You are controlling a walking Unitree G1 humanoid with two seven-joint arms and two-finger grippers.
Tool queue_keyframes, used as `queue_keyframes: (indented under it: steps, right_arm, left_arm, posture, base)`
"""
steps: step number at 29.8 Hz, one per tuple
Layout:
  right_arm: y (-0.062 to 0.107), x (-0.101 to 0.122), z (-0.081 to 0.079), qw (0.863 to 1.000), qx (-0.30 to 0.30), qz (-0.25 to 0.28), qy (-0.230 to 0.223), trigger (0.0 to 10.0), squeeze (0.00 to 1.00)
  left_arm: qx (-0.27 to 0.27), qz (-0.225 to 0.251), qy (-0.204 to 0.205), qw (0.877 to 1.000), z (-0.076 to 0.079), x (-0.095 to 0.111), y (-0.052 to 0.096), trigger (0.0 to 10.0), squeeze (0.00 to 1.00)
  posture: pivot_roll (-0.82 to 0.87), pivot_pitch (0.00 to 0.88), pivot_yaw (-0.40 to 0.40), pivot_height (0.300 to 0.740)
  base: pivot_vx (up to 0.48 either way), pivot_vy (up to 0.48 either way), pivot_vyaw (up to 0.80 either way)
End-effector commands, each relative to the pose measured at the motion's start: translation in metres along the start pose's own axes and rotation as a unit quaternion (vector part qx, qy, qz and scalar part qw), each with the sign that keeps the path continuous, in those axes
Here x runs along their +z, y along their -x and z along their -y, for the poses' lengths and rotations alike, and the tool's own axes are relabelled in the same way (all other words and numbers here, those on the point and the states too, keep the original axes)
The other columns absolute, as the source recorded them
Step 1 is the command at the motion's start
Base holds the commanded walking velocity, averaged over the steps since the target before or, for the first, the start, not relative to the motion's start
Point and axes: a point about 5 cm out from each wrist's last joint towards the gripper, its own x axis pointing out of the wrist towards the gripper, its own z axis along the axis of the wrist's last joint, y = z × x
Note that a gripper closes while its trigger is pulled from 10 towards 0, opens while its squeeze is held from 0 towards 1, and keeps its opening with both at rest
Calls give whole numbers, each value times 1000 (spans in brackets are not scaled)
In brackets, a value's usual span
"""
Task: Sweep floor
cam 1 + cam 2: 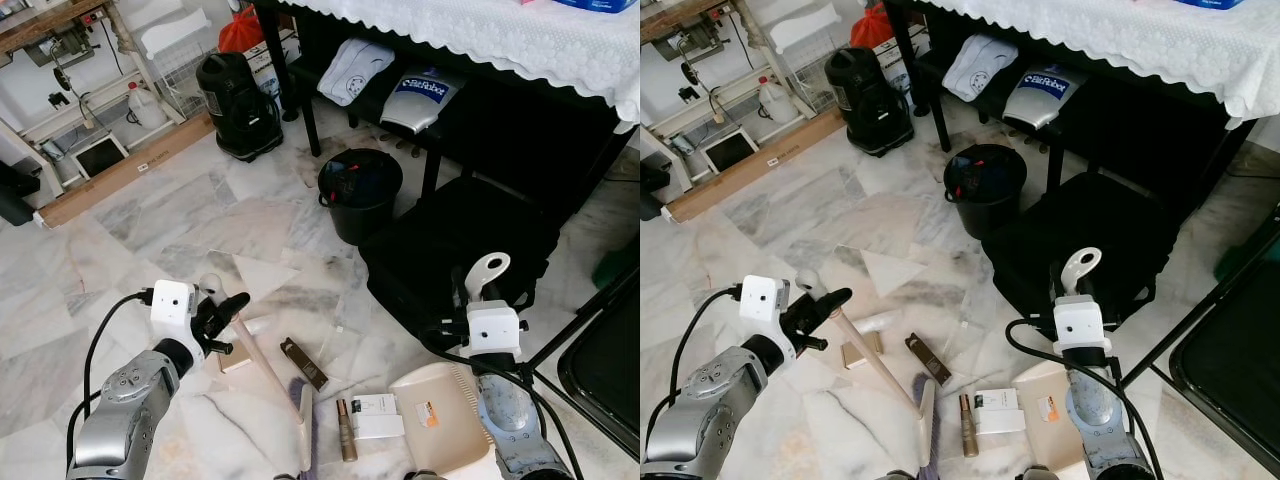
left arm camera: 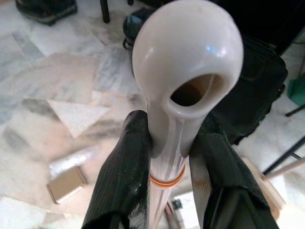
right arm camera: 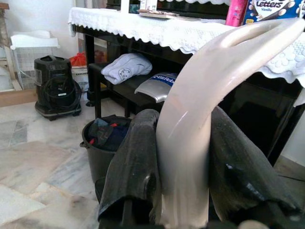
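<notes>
My left gripper [image 1: 222,318] is shut on the pale broom handle [image 1: 255,355], just below its looped end [image 2: 186,62]. The handle slants down to the broom head [image 1: 305,430] on the marble floor. My right gripper [image 1: 482,296] is shut on the upright beige handle [image 3: 190,133] of the dustpan [image 1: 440,415], whose tray lies flat on the floor beside the broom head. Litter lies between them: a brown box [image 1: 303,363], a gold tube [image 1: 346,430], a white box [image 1: 378,415], a tan card [image 1: 236,358] and a white tube [image 1: 257,325].
A black bin [image 1: 360,190] stands ahead and a black bag [image 1: 460,250] lies to its right. Behind is a dark table with a lace cloth [image 1: 480,30]. A black vacuum cleaner [image 1: 238,105] is at the back left, and a black folding chair [image 1: 600,360] at the right.
</notes>
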Motion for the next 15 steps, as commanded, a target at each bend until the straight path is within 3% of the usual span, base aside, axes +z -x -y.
queue_keyframes:
  steps: [1,8,15]
  right_arm:
    - [9,-11,-9,999,15,-36,-6,10000,0]
    - [10,-11,-8,999,6,-37,-13,10000,0]
    - [10,-11,-9,999,4,-35,-18,10000,0]
  left_arm:
    - [-8,-16,20,1000,-1,-5,3,10000,0]
    - [-12,2,65,998,-1,5,-5,10000,0]
    - [-22,1,89,996,-1,6,-3,10000,0]
  posture:
    - [6,193,187,740]
    - [-4,196,197,740]
    - [2,201,199,740]
  base:
    - [0,0,0]
    - [0,0,0]
    - [0,0,0]
